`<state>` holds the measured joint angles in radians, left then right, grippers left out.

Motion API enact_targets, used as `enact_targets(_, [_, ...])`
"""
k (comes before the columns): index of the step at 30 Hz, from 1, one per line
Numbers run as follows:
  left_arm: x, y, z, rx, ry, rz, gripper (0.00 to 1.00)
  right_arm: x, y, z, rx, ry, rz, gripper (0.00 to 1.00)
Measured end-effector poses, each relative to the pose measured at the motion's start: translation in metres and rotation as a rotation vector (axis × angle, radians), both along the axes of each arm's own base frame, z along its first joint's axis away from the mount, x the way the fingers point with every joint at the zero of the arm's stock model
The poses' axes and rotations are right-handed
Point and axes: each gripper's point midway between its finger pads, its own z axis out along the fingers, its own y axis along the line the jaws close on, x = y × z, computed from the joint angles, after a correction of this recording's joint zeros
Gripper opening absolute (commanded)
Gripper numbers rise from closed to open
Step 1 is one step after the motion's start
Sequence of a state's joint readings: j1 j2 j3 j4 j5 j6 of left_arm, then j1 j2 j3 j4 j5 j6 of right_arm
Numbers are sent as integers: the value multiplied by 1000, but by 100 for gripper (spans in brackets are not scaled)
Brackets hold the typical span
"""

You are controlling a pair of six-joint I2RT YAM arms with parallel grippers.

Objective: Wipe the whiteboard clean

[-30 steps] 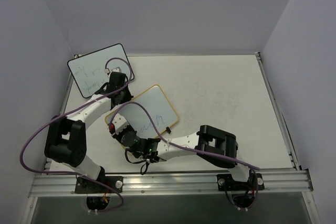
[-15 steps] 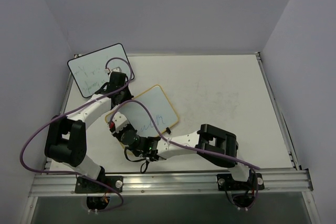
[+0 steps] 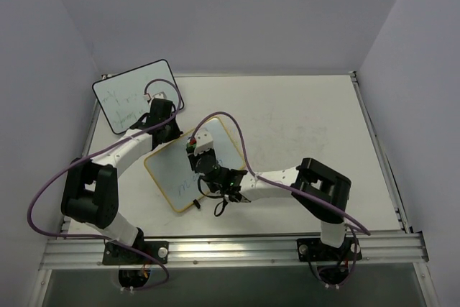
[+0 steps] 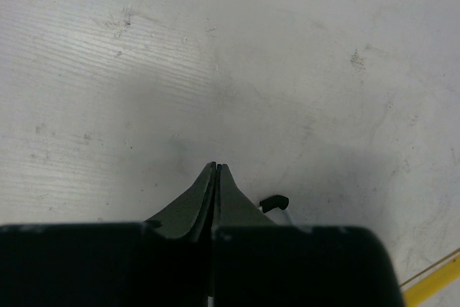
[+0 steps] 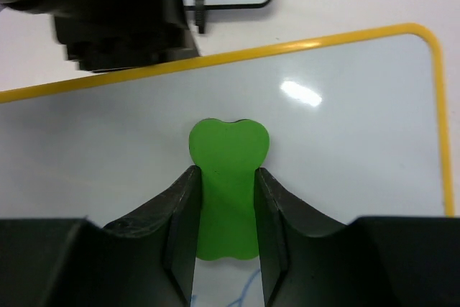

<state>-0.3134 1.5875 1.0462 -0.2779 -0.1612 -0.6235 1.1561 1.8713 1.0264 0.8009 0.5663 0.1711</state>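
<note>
whiteboard (image 3: 167,172) | what I see: white rectangle, rounded corners, thin yellow frame | pose: flat on the bench, turned at a slant | place: left of centre, toward the near edge | surface: far part bare and glossy with a light glint; faint blue strokes on the near part

left claw (image 4: 215,172) at whiteboard's (image 3: 169,175) far edge, open table (image 3: 309,124) rightward

— Where does the top external camera look from?
— High over the table's (image 3: 302,120) near edge, facing down on all of it
— And the wrists?
— Both close: left facing bare table, right facing the whiteboard (image 5: 345,106), which the top view also shows
</note>
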Motion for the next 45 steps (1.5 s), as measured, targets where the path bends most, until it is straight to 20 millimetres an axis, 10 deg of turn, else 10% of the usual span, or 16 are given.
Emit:
enact_targets(9, [1, 0, 0, -2, -4, -1, 2, 28, -71, -15, 38, 57, -166, 13])
enact_targets(17, [2, -2, 0, -10, -11, -6, 2, 26, -88, -24, 65, 66, -186, 13])
enact_targets(24, [3, -4, 0, -18, -17, -12, 2, 14, -79, -25, 91, 56, -143, 13])
enact_targets(35, [5, -6, 1, -28, -32, -15, 2, -44, -6, -29, 55, 35, 31, 12])
enact_targets(45, [7, -7, 2, -37, -45, -18, 2, -37, -17, -30, 85, 54, -7, 12])
